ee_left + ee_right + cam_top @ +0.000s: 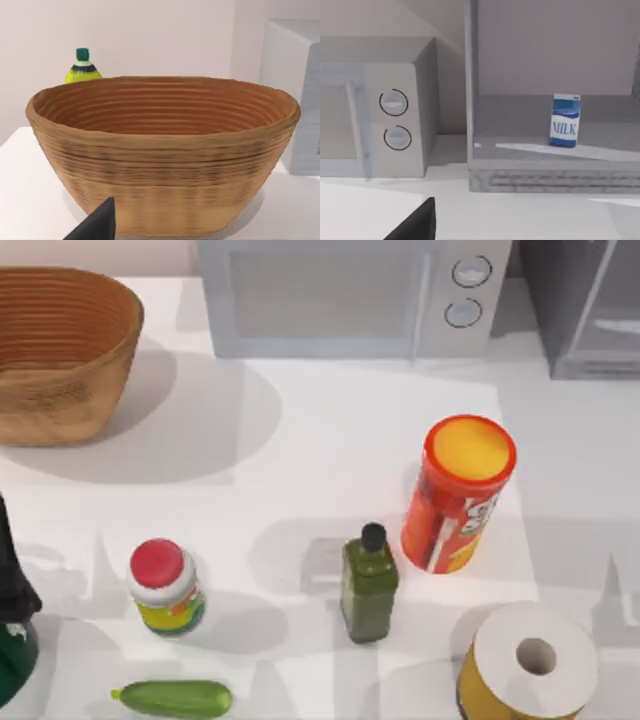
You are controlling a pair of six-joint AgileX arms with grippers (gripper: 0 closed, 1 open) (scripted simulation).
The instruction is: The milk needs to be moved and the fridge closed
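Inside the open fridge (550, 150), beside the microwave (395, 125) with 2 knobs, the milk (565, 121) stands upright on the grey floor; whether either gripper is open, I cannot tell.

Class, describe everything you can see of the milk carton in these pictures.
The milk is a small rectangular carton, blue on top and white below, with "MILK" in blue letters on its front. It looks like printed card. It stands upright, apparently closed, on the grey floor of the open fridge, right of the microwave in the right wrist view. Only that floor touches it; nothing holds it, and it stands clear of the walls that can be seen.
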